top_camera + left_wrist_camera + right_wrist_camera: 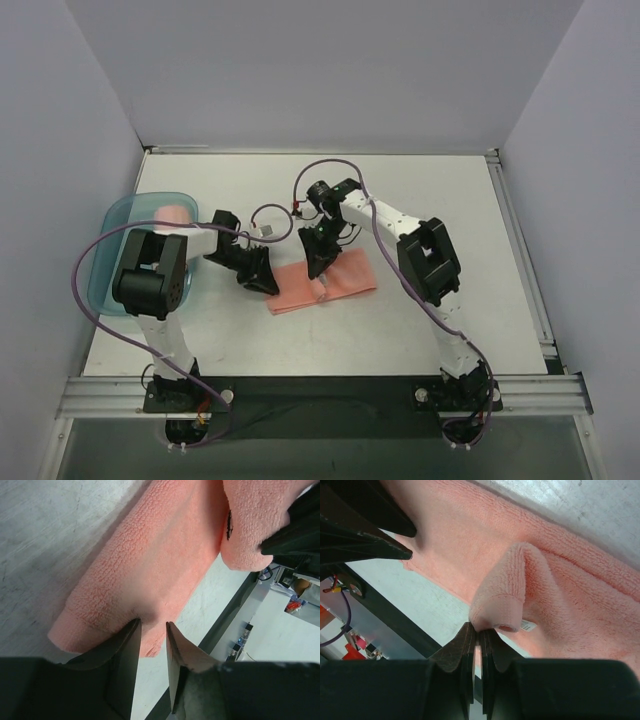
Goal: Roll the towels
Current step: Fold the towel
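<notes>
1. As you read across from the outer side of your left fingers, you first meet a translucent teal plastic tray [92,270]. A short salmon-pink rolled towel [175,213] lies inside it, well apart from those fingers.
2. Your left gripper [153,624] has its fingers narrowly parted, with nothing visibly caught between them. The tips sit right at the left end of the cloth; the views do not settle whether they touch it or hover just above.
3. Straight ahead of those tips lies the flat salmon-pink terry towel [345,278], spread as a strip on the white tabletop [420,200]. Its long axis runs away from your left fingers toward your right ones, so the left wrist looks down its length from the end.
4. Your right gripper [479,629] has its fingers pressed together on a small raised peak of that towel. The pinch is at the hem, just beside the white label [529,626], roughly midway along the strip.
5. Judge the coming move by this: the left arm is the one at the end of the strip, and the cloth stretches lengthwise from its tips. A roll would most likely start there and travel toward the right fingers. The lifted peak stands in that path, so you will probably need it laid down or let go first.
</notes>
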You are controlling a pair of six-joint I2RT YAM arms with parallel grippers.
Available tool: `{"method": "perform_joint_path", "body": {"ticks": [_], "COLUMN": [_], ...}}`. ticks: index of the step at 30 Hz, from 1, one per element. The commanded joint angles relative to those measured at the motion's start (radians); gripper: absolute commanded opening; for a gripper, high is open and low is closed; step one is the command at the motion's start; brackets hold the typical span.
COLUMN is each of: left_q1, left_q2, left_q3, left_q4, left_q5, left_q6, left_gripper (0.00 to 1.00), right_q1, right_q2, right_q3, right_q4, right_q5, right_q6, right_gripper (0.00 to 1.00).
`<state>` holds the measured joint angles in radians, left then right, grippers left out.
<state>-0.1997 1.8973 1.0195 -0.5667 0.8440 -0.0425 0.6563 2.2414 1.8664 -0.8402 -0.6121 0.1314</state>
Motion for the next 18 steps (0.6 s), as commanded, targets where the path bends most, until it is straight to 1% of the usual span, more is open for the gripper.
{"method": "perform_joint_path", "body": {"ticks": [1, 2, 3, 4, 6, 7, 8, 9, 11, 13, 15, 16, 18], "left_q1": [0.029, 0.034, 0.039, 0.048, 0.057, 0.069, 0.074, 0.077, 0.08, 0.08, 0.074, 0.068, 0.039], "left_q2": [-0.058, -0.07, -0.082, -0.111, -0.141, -0.173, -0.191, -0.21, -0.259, -0.293, -0.306, -0.313, -0.302], "left_q3": [-0.022, -0.025, -0.025, -0.025, -0.019, -0.018, -0.016, -0.013, -0.009, -0.004, 0.005, 0.014, 0.048], "left_q4": [0.024, 0.024, 0.022, 0.01, -0.004, -0.019, -0.028, -0.045, -0.064, -0.088, -0.09, -0.085, -0.062], "left_q5": [-0.007, 0.009, 0.023, 0.033, 0.055, 0.059, 0.063, 0.06, 0.041, 0.032, 0.029, 0.029, 0.03], "left_q6": [0.016, 0.016, 0.019, 0.023, 0.032, 0.036, 0.038, 0.07, 0.105, 0.118, 0.121, 0.112, 0.099], "left_gripper": [0.39, 0.42, 0.46, 0.52, 0.53, 0.54, 0.54, 0.54, 0.52, 0.5, 0.47, 0.47, 0.47], "right_q1": [0.011, 0.011, 0.012, 0.011, 0.005, -0.001, -0.021, -0.033, -0.079, -0.118, -0.176, -0.194, -0.236], "right_q2": [0.001, 0.001, -0.002, -0.006, -0.035, -0.049, -0.08, -0.098, -0.15, -0.173, -0.186, -0.184, -0.177], "right_q3": [0.033, 0.033, 0.031, 0.03, 0.028, 0.024, 0.02, 0.017, -0.001, -0.019, -0.053, -0.067, -0.107], "right_q4": [-0.04, -0.04, -0.042, -0.042, -0.046, -0.048, -0.046, -0.049, -0.046, -0.046, -0.048, -0.048, -0.048], "right_q5": [-0.037, -0.041, -0.052, -0.055, -0.067, -0.093, -0.106, -0.118, -0.147, -0.156, -0.13, -0.118, -0.104], "right_q6": [0.011, 0.011, 0.011, 0.007, -0.001, -0.009, -0.012, -0.021, -0.05, -0.062, -0.082, -0.088, -0.104], "right_gripper": [0.03, 0.07, 0.15, 0.3, 0.36, 0.41, 0.43, 0.45, 0.45, 0.42, 0.37, 0.32, 0.26]}}
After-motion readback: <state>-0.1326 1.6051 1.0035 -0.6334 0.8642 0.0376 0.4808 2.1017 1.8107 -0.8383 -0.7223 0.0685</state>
